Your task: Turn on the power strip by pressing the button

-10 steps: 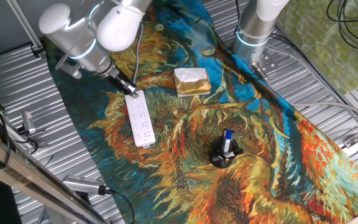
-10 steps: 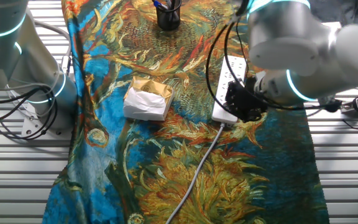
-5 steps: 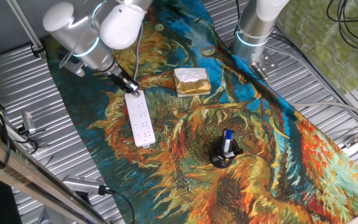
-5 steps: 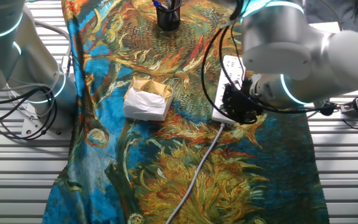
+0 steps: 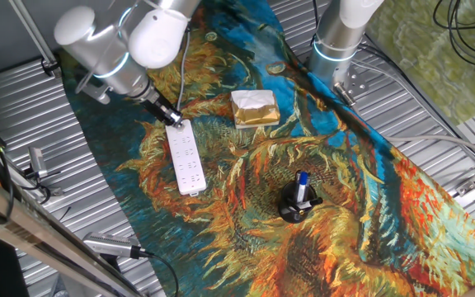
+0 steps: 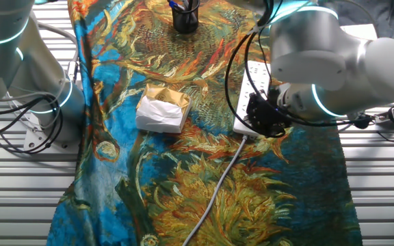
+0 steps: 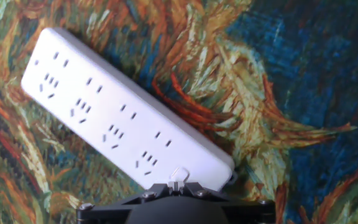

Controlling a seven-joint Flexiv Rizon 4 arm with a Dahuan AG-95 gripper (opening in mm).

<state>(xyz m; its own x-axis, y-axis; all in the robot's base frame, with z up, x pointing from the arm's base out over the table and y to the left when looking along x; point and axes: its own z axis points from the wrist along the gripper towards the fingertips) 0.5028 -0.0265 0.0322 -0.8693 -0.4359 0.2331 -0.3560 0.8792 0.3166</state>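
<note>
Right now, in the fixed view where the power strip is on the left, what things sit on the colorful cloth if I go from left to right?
Power strip with the gripper at its far end → gold foil-wrapped block → black pen holder.

The arm's pale upper joints sit a little lower and further left in one fixed view than half a second ago, close to where they were a second ago. In the other fixed view the arm's bulk has shifted slightly right and down. The gripper (image 5: 172, 120) has dipped back onto the cable end of the strip (image 5: 185, 157), after standing a touch higher half a second ago. The strip itself has not moved.
</note>
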